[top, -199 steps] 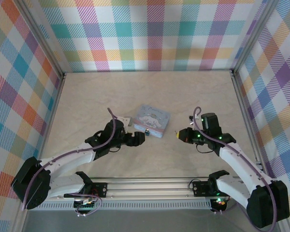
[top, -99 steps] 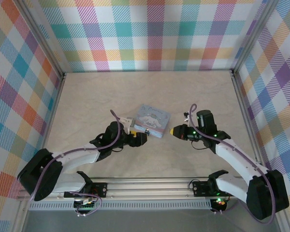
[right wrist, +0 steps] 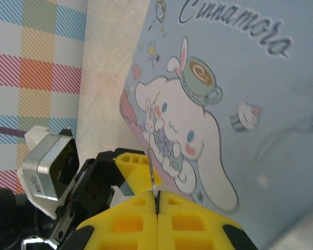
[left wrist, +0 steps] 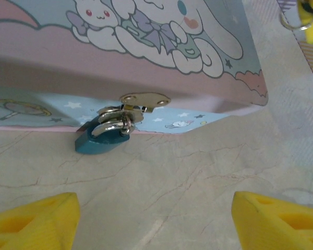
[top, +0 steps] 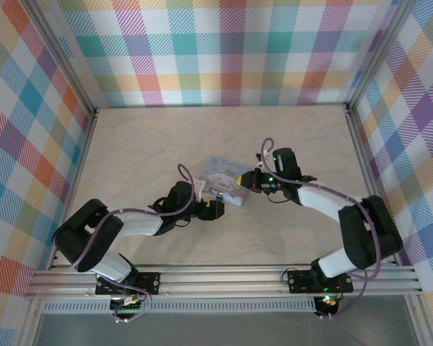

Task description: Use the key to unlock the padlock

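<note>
Tightly pressed together, the yellow fingers (right wrist: pixel 130 221) of the right gripper (right wrist: pixel 157 200) pinch the key (right wrist: pixel 153 174), a thin metal sliver poking out from between their tips. The left gripper (left wrist: pixel 155 211) stands wide open and empty, its fingers (left wrist: pixel 34 219) spread low over the bench (left wrist: pixel 198 172).

The likely trouble is that so slight a key twists or slips in the pinch. The padlock (left wrist: pixel 101 139), held by nothing, could also swing aside when the key's tip pushes on it.

That padlock hangs from the hasp (left wrist: pixel 145 99) on the front wall of the tin (left wrist: pixel 146 57). It sits ahead of the left fingers, in line with the gap between them and apart from both. The key hovers over the tin's lid, apart from the padlock. The tin lies around the bench's middle, somewhat toward the near edge.
</note>
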Robot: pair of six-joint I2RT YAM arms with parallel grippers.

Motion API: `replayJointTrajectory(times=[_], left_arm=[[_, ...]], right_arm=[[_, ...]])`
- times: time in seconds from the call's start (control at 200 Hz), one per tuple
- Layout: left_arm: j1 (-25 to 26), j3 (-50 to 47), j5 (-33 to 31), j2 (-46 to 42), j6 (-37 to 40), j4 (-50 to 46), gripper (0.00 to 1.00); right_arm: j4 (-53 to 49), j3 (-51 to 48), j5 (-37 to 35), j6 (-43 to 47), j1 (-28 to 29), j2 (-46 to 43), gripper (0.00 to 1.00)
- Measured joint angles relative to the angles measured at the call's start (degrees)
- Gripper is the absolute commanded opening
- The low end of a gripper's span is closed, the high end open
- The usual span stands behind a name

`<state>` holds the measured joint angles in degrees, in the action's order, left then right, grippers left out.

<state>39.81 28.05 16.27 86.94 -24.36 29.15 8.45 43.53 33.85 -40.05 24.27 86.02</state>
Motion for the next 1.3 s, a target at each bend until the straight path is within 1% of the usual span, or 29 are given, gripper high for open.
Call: replayJointTrajectory(times=[0.145,0.3,0.755,1.04,1.19,1.305], left_arm=[[-0.37,0.33,-0.07,1.42,0.17,1.11,0.77],[-0.59,1.29,-0.44,3.19,0.57,1.51,0.77],[-0.59,5.25,-0.44,9.14,4.31,2.99,0.71],[-0.57,6.08,-0.26,11.37,4.66,4.55,0.61],[-0.13,6.08,-0.33,11.50,4.42,4.96,0.59],[-0.09,6.08,-0.55,11.52,3.91,5.11,0.55]], right_arm=[[0.61,3.30,-0.66,-0.02,0.37,5.14,0.00],[0.63,3.74,-1.31,-0.02,0.52,8.00,0.00],[1.01,3.72,-1.88,0.31,1.01,8.02,0.00],[0.98,3.72,-1.90,0.66,1.33,8.02,0.00],[0.98,3.72,-2.01,0.66,1.44,8.02,0.00],[1.01,3.72,-2.14,0.68,1.57,8.02,0.00]])
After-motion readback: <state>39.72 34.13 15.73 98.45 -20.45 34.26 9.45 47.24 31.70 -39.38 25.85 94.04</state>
